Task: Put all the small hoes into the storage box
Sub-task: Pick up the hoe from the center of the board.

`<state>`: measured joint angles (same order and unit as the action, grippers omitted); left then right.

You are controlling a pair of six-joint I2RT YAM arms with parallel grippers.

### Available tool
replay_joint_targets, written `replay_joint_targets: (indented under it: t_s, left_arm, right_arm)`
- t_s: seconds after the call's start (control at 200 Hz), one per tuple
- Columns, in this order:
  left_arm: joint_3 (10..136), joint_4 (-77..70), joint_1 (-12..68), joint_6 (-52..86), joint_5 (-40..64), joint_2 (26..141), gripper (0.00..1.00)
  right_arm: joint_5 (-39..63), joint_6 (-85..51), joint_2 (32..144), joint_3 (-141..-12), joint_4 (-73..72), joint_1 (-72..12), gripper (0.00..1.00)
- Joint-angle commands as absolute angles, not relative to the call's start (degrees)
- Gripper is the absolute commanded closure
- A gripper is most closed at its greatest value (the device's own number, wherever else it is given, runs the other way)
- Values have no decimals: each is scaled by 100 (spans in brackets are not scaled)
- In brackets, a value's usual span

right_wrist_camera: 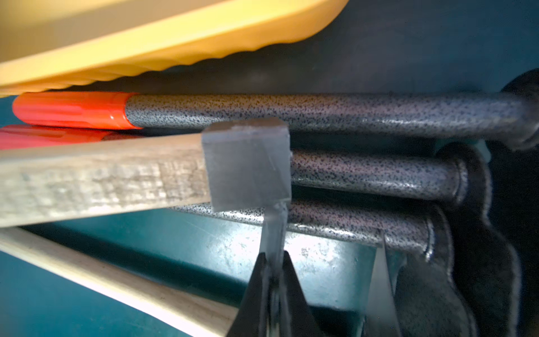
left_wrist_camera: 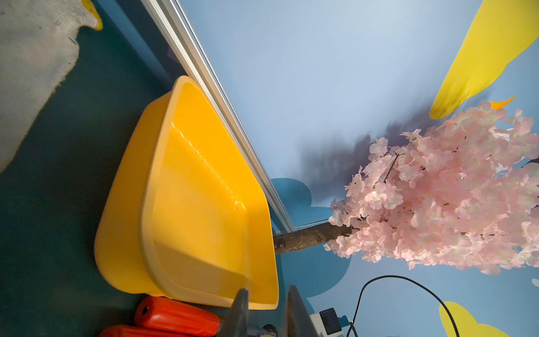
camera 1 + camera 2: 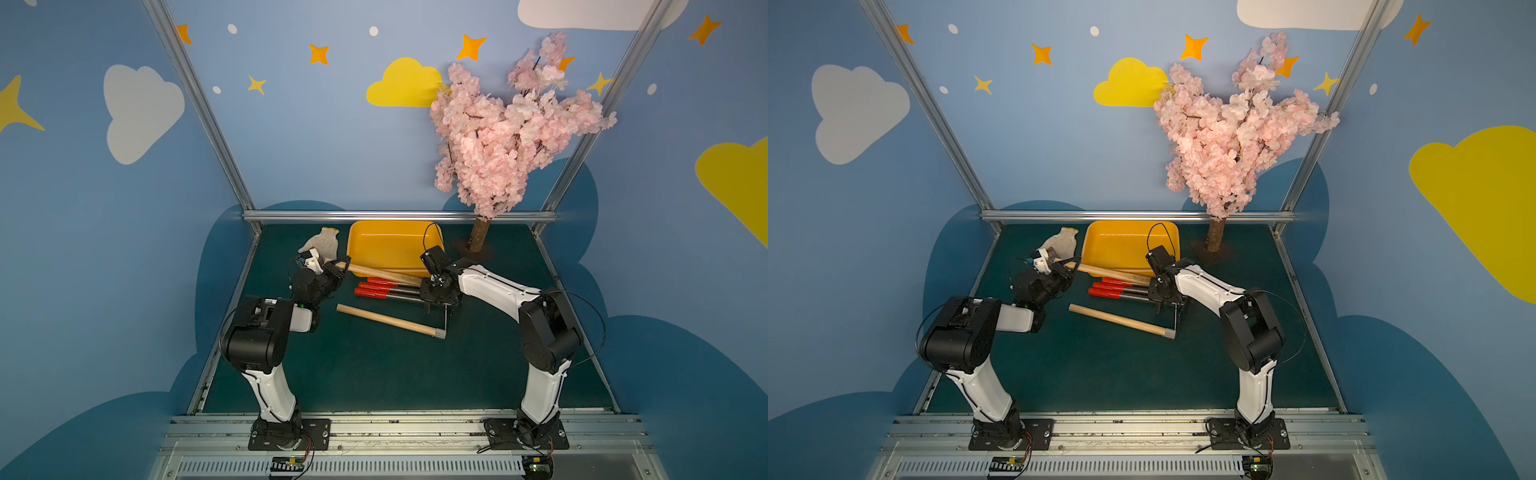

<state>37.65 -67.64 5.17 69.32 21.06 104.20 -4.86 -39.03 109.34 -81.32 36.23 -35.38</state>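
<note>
The small hoe has a pale wooden handle and a grey metal head, and it lies across the front rim of the storage box, a yellow-orange tub at the back. In both top views my left gripper is beside the handle's end. My right gripper is shut on the thin grey blade below the socket. From the left wrist the box fills the view beyond the fingers, and the handle itself is out of frame. The hoe sits above the red-handled tools.
Three red-handled metal tools lie side by side under the hoe. A second wooden-handled tool lies nearer the front. A white glove is left of the box, and a pink blossom tree stands at its right.
</note>
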Motion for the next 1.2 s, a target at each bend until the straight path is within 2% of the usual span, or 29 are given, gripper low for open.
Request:
replay_joint_targets:
  t_s: [0.0, 0.175, 0.205, 0.275, 0.325, 0.425, 0.601, 0.991, 1.196]
  left_arm:
    - [3626, -6775, 505, 6363, 2147, 10328, 97]
    - [3498, -6749, 467, 6282, 2171, 10185, 96]
    - [3490, -6720, 464, 6268, 2179, 10156, 92]
    - [3465, -6664, 448, 6219, 2182, 10067, 76]
    - [3454, -6605, 448, 6173, 2188, 10010, 69]
    - [3420, -6539, 448, 6118, 2185, 9944, 65]
    - [3332, -6548, 423, 6100, 2200, 9905, 50]
    - [2963, -5932, 261, 5669, 2125, 9514, 37]
    - [2742, -5825, 47, 5607, 2136, 9339, 29]
  right_arm:
    - [-650, -3753, 11285, -8059, 3611, -3494, 100]
    - [-679, -3679, 11099, -8079, 3676, -3494, 100]
    - [-722, -3651, 11031, -8097, 3724, -3495, 100]
    - [-816, -3572, 10849, -8132, 3811, -3491, 100]
    - [-884, -3510, 10724, -8163, 3884, -3491, 100]
    - [-1021, -3418, 10523, -8247, 4011, -3492, 100]
    - [-1182, -3233, 10350, -8490, 4242, -3490, 100]
    - [-1417, -2944, 9959, -9075, 4584, -3302, 100]
    - [-1745, -2791, 10118, -9545, 4053, -3067, 100]
